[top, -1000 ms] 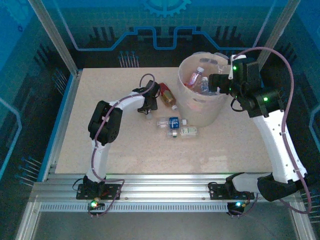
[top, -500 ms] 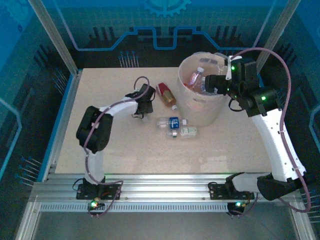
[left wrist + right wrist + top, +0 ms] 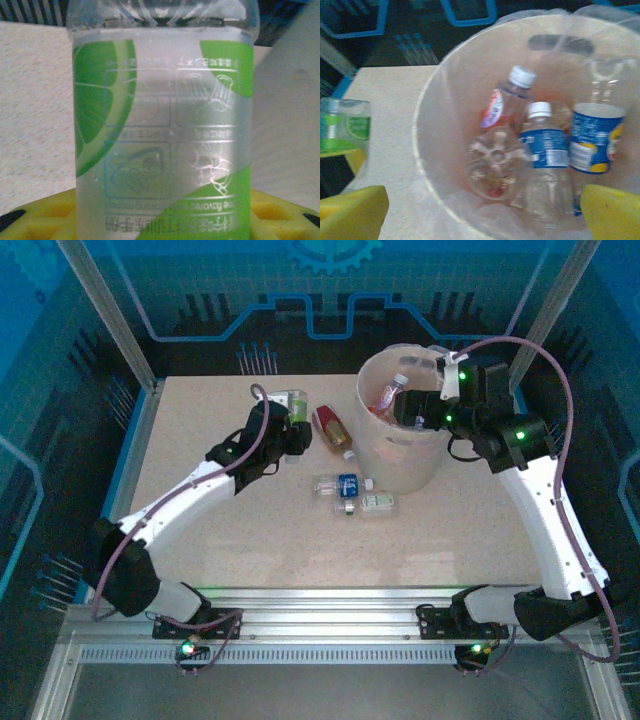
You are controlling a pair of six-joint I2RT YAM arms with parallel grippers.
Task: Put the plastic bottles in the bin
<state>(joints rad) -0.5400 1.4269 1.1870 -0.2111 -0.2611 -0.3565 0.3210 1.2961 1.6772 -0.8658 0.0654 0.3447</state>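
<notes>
I have one pale speckled table (image 3: 250, 530) under everything, and two white arms bolted at its near edge. The left arm (image 3: 170, 505) lies long and low, running diagonally from its base out to the far middle of the table. The right arm (image 3: 545, 510) rises from its base and arches over, wrist just beside the right rim of the one bin (image 3: 405, 465), which stands at the far right of the table. The left claw (image 3: 285, 418) is clamped on a green-labelled bottle (image 3: 287, 402), held clear of the table and to the left of the bin, apart from it. In the left wrist view that bottle sits between the yellow fingers (image 3: 280, 212). The right claw (image 3: 485, 210) hangs over the bin's mouth with its jaws wide apart and nothing between them. Inside the bin I count three bottles for sure: a red-labelled one (image 3: 506, 102), a blue-labelled one (image 3: 546, 147) and a blue-and-yellow one (image 3: 594, 142). There is also a clear ribbed base (image 3: 495, 160) that I cannot assign to any of them. Three more bottles lie on the table just left of the bin: a red bottle (image 3: 333, 428), a bottle with a blue band (image 3: 340, 483) and a pale-labelled bottle (image 3: 378, 503).
</notes>
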